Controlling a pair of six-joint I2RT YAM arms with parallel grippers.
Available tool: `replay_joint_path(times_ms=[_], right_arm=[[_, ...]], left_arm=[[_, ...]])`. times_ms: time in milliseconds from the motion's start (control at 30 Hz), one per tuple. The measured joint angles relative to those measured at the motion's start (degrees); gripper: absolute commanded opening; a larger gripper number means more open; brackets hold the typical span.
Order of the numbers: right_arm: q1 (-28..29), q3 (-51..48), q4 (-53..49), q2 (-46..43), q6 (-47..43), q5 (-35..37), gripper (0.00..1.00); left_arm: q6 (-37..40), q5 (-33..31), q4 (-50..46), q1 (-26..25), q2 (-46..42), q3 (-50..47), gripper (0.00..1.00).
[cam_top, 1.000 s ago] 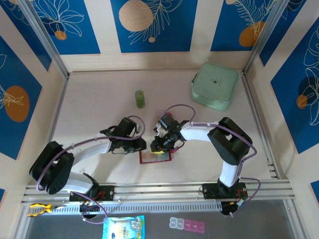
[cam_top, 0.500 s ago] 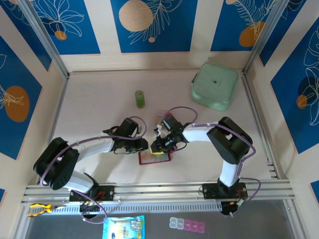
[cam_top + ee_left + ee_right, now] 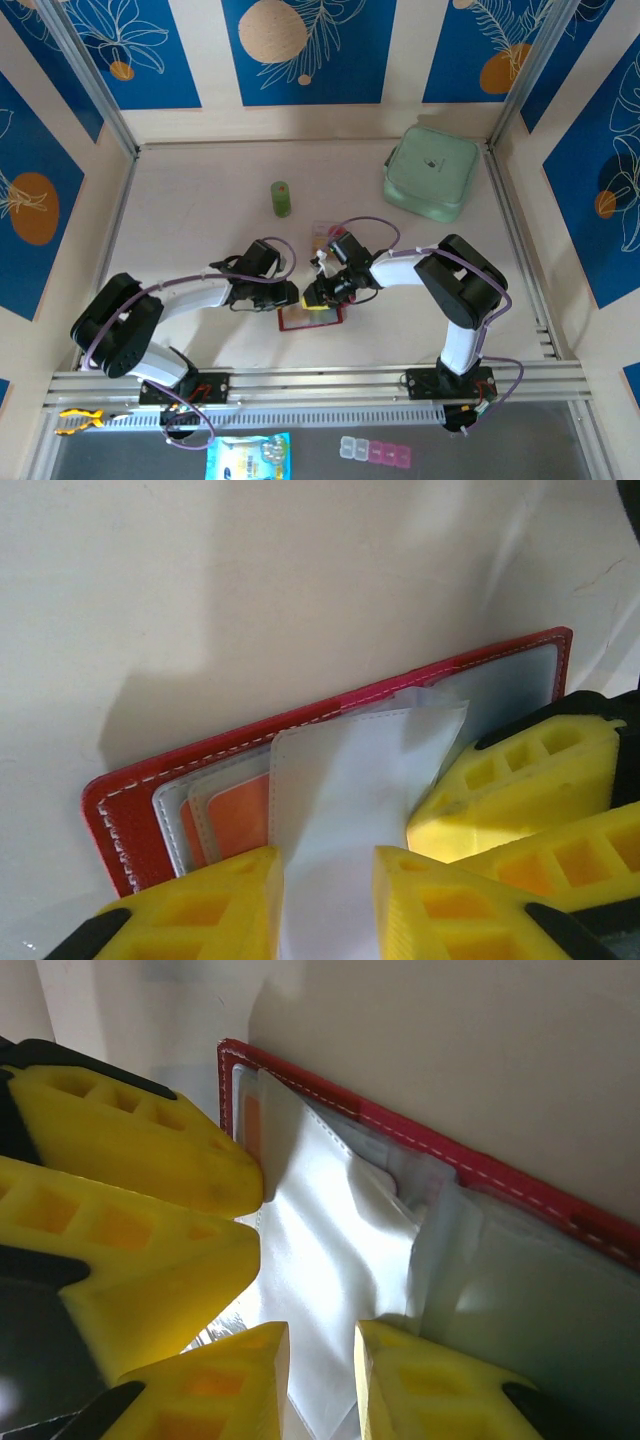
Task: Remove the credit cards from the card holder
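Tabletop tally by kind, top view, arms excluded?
card holder: 1
loose card: 1
green cylinder: 1
mint pouch: 1
Total: 4

Card holder (image 3: pixel 300 725) cut off at frame bottom; orange card (image 3: pixel 235 820) mostly under pale sleeve (image 3: pixel 350 800), perhaps others.

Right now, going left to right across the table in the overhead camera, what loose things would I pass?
small green cylinder → card holder → mint-green pouch. I leave out the grippers and the card beyond them, since they overlap the card holder left to right.
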Motion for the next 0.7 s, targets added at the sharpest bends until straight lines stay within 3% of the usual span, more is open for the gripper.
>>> replay_joint_path(times_ms=[333, 700], right_arm=[[-0.02, -0.33, 0.83, 0.0, 0.2, -0.22, 0.25], [-0.04, -0.48, 1.31, 0.04, 0.66, -0.35, 0.25]], left_arm=[[-0.68, -2.03, -0.74, -0.07, -1.31, -0.02, 0.38], [-1.51, -1.66, -0.04, -0.46, -1.09, -0.09, 0.27]])
